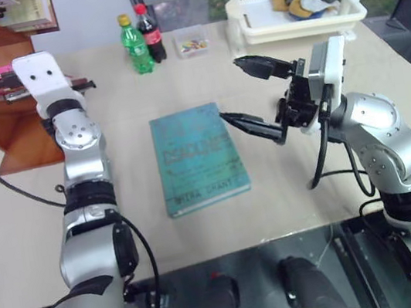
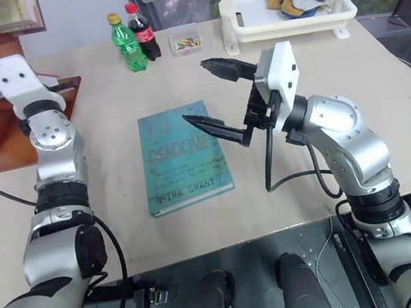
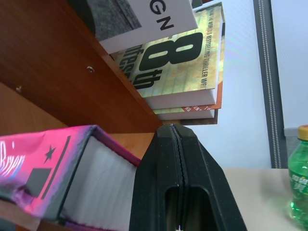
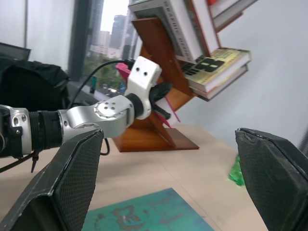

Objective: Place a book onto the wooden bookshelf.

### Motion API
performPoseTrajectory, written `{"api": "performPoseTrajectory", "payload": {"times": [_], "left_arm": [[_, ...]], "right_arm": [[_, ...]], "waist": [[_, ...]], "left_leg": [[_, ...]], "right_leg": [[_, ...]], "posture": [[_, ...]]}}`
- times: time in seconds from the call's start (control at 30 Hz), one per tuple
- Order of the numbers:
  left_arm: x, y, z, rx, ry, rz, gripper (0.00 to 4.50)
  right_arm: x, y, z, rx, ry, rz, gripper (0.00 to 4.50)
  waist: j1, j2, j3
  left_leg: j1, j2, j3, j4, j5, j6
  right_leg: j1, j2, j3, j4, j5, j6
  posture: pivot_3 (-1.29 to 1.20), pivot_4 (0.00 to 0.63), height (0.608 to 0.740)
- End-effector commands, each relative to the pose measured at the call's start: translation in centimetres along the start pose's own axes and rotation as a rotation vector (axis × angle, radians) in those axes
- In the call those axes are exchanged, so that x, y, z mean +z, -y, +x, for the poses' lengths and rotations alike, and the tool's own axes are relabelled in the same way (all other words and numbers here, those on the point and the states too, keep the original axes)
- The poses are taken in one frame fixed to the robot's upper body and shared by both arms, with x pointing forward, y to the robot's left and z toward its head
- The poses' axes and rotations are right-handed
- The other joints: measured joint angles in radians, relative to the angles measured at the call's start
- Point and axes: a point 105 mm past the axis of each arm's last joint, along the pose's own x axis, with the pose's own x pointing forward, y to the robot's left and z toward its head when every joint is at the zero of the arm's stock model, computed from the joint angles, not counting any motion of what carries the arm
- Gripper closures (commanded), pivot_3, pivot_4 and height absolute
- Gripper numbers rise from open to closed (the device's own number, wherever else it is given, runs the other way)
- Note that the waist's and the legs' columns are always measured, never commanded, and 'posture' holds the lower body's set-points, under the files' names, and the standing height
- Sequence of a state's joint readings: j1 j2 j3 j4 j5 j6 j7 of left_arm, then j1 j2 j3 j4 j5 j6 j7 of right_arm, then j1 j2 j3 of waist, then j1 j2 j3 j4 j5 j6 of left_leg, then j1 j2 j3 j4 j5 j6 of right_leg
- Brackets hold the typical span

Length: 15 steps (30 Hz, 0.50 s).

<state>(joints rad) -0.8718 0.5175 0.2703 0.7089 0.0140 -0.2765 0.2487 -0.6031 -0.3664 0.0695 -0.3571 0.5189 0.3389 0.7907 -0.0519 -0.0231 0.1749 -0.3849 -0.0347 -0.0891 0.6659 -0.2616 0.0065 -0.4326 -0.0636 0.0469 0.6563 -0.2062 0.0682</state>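
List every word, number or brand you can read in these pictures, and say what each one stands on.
"DEADLINE": cover of the teal book on the table.
"MIRA GRANT": same cover, near its lower edge.
"8th": yellow book stacked on the wooden bookshelf.
"GN": the end of a word on the white book above it.
The pink book carries white script, cut off, unreadable.
Labels on the green bottle and cola bottle: too small to read.
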Motion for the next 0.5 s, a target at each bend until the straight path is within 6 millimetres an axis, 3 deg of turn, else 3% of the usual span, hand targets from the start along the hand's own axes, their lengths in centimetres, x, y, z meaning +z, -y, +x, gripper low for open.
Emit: {"api": "performPoseTrajectory", "payload": {"times": [0.03,0.13,0.17,0.2,0.27,0.3,0.33,0.5], "left_arm": [[1.4,2.5,-1.9,-0.249,0.061,-0.15,4.48],[1.7,4.3,-5.1,-0.466,0.057,-0.224,4.48],[1.8,4.6,-6.3,-0.532,0.043,-0.256,3.97],[1.8,4.5,-7.6,-0.577,0.013,-0.314,3.81],[1.8,3.8,-9.3,-0.627,-0.031,-0.352,2.79],[1.8,3.3,-10.0,-0.643,-0.049,-0.348,2.66],[1.8,2.4,-10.9,-0.654,-0.078,-0.355,2.17],[1.4,-1.9,-17.4,-0.803,-0.298,-0.334,0.21]], "right_arm": [[1.0,-0.1,0.0,0.006,0.039,-0.028,0.0],[0.6,-0.1,-0.2,-0.001,0.017,-0.024,0.0],[0.4,0.0,-0.3,-0.006,0.004,-0.024,0.0],[0.0,0.1,-0.6,-0.017,-0.016,-0.026,0.0],[-0.9,0.3,-1.1,-0.039,-0.072,-0.028,0.0],[-1.3,0.3,-1.5,-0.049,-0.1,-0.031,0.0],[-2.0,0.3,-2.1,-0.056,-0.135,-0.036,0.0],[-5.2,0.9,-7.1,-0.145,-0.37,-0.037,0.0]], "waist": [[0.001,0.0,0.0],[0.011,0.0,0.0],[0.011,0.0,0.0],[0.012,0.0,0.0],[0.012,0.0,0.0],[0.013,0.0,0.0],[0.013,0.0,0.0],[0.01,0.001,0.001]], "left_leg": [[0.0,0.001,0.0,0.0,0.0,0.0],[-0.001,0.002,0.0,0.0,0.0,0.0],[-0.002,0.002,-0.001,0.001,0.0,0.0],[-0.003,0.002,-0.001,0.001,0.0,0.0],[-0.003,0.003,-0.001,0.001,0.0,0.0],[-0.002,0.003,-0.001,0.001,0.0,0.0],[-0.003,0.002,-0.001,0.001,0.0,0.0],[-0.002,0.004,0.0,-0.001,0.0,0.0]], "right_leg": [[0.0,0.0,0.0,0.0,0.0,0.0],[0.0,-0.001,-0.001,-0.001,0.0,0.0],[0.0,-0.001,-0.001,-0.001,0.0,0.0],[0.0,-0.001,-0.001,-0.002,0.0,0.0],[0.0,-0.002,-0.001,-0.003,0.0,0.0],[0.0,-0.003,-0.001,-0.002,0.0,0.0],[0.0,-0.002,-0.001,-0.003,0.0,0.0],[0.001,-0.001,0.0,-0.005,0.0,0.0]], "posture": [[0.0,0.15,0.74],[0.0,0.15,0.74],[0.0,0.15,0.74],[0.0,0.15,0.74],[0.0,0.15,0.74],[0.0,0.15,0.74],[0.0,0.15,0.74],[0.0,0.15,0.74]]}}
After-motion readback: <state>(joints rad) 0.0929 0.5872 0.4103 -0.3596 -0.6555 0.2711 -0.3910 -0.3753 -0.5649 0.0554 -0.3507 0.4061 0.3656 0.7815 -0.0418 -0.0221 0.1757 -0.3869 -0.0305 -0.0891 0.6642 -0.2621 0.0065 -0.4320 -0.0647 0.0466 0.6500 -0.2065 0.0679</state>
